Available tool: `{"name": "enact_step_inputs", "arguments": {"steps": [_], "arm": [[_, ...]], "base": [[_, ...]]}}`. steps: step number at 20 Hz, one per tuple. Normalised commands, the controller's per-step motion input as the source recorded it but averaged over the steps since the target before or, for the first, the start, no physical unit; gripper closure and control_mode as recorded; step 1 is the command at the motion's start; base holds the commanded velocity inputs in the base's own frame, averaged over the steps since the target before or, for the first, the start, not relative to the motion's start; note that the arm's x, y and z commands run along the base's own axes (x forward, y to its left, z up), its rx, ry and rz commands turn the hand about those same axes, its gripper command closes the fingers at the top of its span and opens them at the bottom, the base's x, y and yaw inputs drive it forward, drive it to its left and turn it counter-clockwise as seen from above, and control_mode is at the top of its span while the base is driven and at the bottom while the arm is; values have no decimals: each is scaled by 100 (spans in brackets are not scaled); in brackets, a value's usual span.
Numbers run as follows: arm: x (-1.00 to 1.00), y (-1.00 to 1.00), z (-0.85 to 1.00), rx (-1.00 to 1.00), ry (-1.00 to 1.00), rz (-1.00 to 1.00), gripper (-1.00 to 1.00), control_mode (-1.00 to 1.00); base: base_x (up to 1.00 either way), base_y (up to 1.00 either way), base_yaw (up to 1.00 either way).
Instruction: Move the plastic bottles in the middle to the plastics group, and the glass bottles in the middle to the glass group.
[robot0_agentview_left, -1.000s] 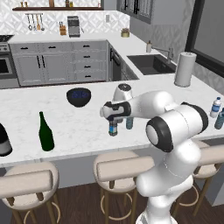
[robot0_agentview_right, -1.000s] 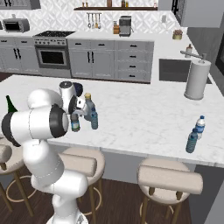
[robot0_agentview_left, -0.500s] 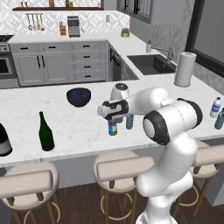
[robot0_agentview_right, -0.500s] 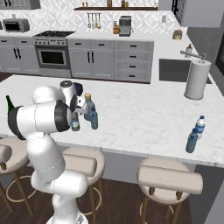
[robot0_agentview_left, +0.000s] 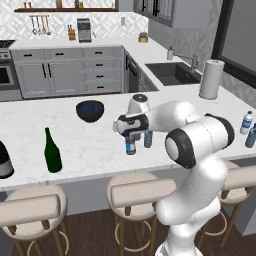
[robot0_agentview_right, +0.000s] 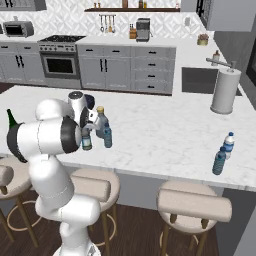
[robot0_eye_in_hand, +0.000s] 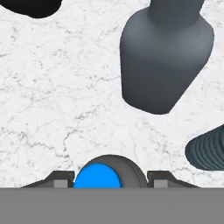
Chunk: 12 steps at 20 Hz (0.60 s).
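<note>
The gripper (robot0_eye_in_hand: 105, 180) has just narrowed around the plastic bottle (robot0_agentview_left: 131, 146) beside the grey glass bottle (robot0_eye_in_hand: 164, 57); lifting should follow.

White marble island counter (robot0_agentview_left: 90, 137) carries, left side: fat dark bottle (robot0_agentview_left: 4, 161) at the edge, green wine bottle (robot0_agentview_left: 51, 151), dark bowl (robot0_agentview_left: 90, 110) further back. Middle: two small water bottles (robot0_agentview_right: 107, 136) plus grey tan-capped bottle (robot0_agentview_right: 101, 121), close together. Right side: paper towel roll (robot0_agentview_right: 223, 91) and two blue-capped bottles (robot0_agentview_right: 223, 152) near the front edge.
</note>
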Motion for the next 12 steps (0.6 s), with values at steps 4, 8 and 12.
{"name": "enact_step_inputs", "arguments": {"steps": [4,8,12], "arm": [[-55,-25,19,-4,-2,0,100,-100],[-59,-30,31,0,0,-10,100,-100],[-55,-47,42,0,0,-9,100,-100]], "base": [[0,0,0],[0,0,0],[0,0,0]]}}
